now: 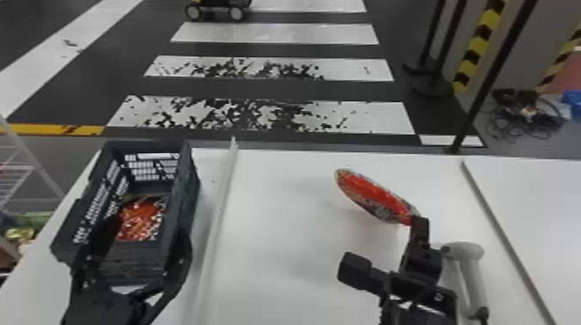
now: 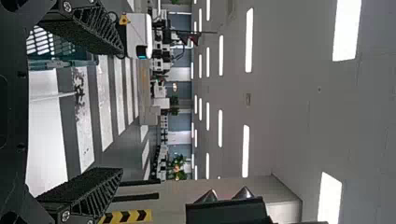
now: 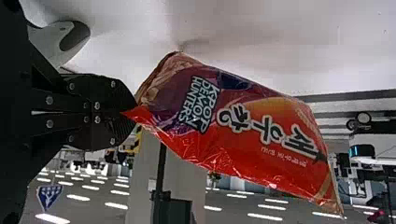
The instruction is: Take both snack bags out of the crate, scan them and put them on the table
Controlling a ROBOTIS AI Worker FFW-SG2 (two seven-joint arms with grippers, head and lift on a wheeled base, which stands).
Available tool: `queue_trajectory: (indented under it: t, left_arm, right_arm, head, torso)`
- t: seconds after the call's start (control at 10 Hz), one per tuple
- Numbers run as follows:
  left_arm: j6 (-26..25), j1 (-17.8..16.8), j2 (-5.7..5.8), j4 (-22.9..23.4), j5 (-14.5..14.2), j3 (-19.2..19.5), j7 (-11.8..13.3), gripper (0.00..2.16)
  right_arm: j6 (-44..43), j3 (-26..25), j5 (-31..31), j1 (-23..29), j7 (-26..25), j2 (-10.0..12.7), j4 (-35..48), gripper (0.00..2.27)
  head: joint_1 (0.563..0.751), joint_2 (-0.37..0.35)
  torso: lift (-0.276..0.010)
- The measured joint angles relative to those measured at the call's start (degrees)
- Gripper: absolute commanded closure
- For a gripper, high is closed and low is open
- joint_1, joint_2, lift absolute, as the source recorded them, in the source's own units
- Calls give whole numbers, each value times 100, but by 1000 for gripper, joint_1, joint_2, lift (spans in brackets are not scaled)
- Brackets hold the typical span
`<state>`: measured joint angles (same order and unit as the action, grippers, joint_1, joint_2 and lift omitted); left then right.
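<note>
My left gripper (image 1: 148, 229) is open at the near end of the dark crate (image 1: 186, 207), its fingers apart; a red-orange snack bag (image 1: 140, 218) lies inside the crate. In the left wrist view the left gripper (image 2: 122, 111) holds nothing between its fingers. On the right, my right gripper (image 1: 417, 222) is shut on one end of the other red snack bag (image 1: 371, 194), which slants away over the table. The right wrist view has that bag (image 3: 243, 135) pinched at its corner by the right gripper (image 3: 130, 112). Beside this gripper is the pale scanner (image 1: 471, 274), also visible as a scanner (image 3: 51, 44) in the right wrist view.
The white table (image 1: 276, 242) has a raised pale strip (image 1: 222, 194) right of the crate and a grey divider strip (image 1: 497, 224) farther right. Beyond the far edge stands a black pole (image 1: 484, 93). A white wire rack (image 1: 26, 164) is at the left.
</note>
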<state>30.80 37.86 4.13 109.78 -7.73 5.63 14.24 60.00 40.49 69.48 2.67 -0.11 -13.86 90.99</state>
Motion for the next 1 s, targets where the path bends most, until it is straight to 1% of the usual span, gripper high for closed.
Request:
queue_trajectory:
  t: [0.1,0.2,0.3,0.4,0.5,0.6,0.7,0.8,0.9,1.0]
  left_arm:
    - [0,-11,0,-10,0,0,0,100]
    - [0,-25,0,-28,0,1,0,100]
    - [0,-31,0,-41,0,5,0,100]
    - [0,-36,0,-49,0,7,0,100]
    - [0,-41,0,-55,0,7,0,100]
    - [0,-42,-1,-60,0,7,0,100]
    - [0,-43,-5,-65,0,7,0,100]
    - [0,-45,-8,-69,0,4,0,100]
    - [0,-45,-9,-69,0,3,0,100]
    - [0,-43,-9,-68,0,2,0,100]
  right_arm:
    - [69,96,113,68,1,-21,-30,1744]
    - [296,234,152,166,13,-58,29,957]
    - [425,301,63,267,141,-98,252,29]
    - [472,292,-124,377,538,-140,665,-2]
    - [515,254,-274,475,832,-167,1024,29]
    - [539,233,-437,524,1004,-187,1276,46]
    - [654,108,-877,548,1372,-205,1673,46]
    - [819,-78,-1230,556,1587,-200,2006,49]
    - [969,-211,-1350,537,1654,-187,2182,56]
    - [1057,-448,-1523,521,1863,-180,2346,60]
  head:
    - [695,22]
    - [695,23]
    - [695,25]
    - [695,37]
    - [695,50]
    - [695,61]
    - [695,72]
    - [695,74]
    - [695,65]
    - [695,52]
  torso:
    - [-91]
    - [-91]
    - [-91]
    - [-91]
    - [-91]
    - [-91]
    - [-91]
    - [-91]
    - [-91]
    - [-91]
